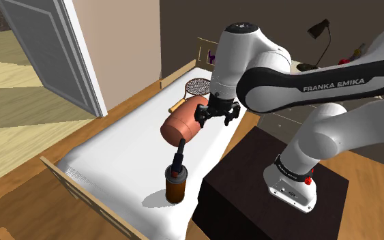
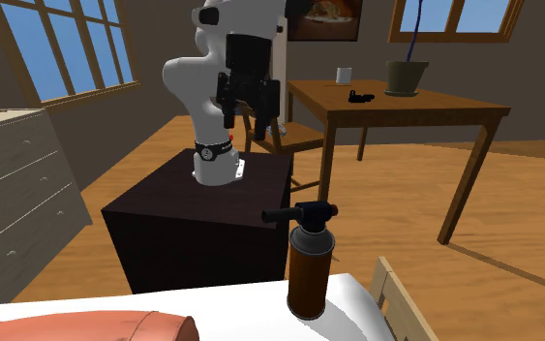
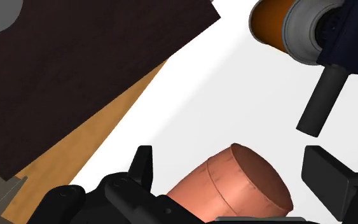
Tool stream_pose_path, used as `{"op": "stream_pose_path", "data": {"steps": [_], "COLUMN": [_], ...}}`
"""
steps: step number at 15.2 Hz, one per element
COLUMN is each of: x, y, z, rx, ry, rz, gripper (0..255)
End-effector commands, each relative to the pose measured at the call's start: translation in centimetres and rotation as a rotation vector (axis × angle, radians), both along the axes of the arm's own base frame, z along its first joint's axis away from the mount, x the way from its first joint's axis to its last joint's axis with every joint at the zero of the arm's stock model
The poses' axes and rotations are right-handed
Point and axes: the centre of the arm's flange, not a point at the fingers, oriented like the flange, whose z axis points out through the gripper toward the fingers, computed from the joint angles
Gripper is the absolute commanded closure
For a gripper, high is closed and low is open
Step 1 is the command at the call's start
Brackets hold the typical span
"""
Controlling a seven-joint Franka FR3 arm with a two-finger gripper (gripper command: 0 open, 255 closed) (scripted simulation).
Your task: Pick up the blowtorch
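Item: blowtorch (image 1: 176, 183), brown canister with black head; standing upright on the white bed (image 1: 115, 146), near the edge beside the dark stand (image 1: 252, 178); long axis running vertical, nozzle jutting out sideways.
End effector (image 1: 215, 117): hanging released and empty, fingers standing apart, above a copper-coloured cylinder (image 1: 183, 126).
Relation: blowtorch sitting lower and apart, toward the shoulder view's lower left; judged to be calling for a shift that way, then a descent around the canister.

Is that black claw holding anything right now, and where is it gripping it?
Nothing is held. The gripper is open above the copper-coloured cylinder, and the blowtorch stands apart, untouched.
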Motion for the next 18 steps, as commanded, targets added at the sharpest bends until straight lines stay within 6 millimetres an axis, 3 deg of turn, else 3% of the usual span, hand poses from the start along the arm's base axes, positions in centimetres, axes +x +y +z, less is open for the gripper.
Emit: {"op": "stream_pose_path", "data": {"steps": [1,12,18], "x": [0.4,4.5,4.8], "y": [2.0,12.3,12.8], "z": [-1.7,-11.0,-14.1], "rx": [0.006,0.028,0.029], "ry": [-0.005,-0.028,-0.03], "rz": [-0.051,-0.307,-0.321], "gripper": [0,0,0]}}
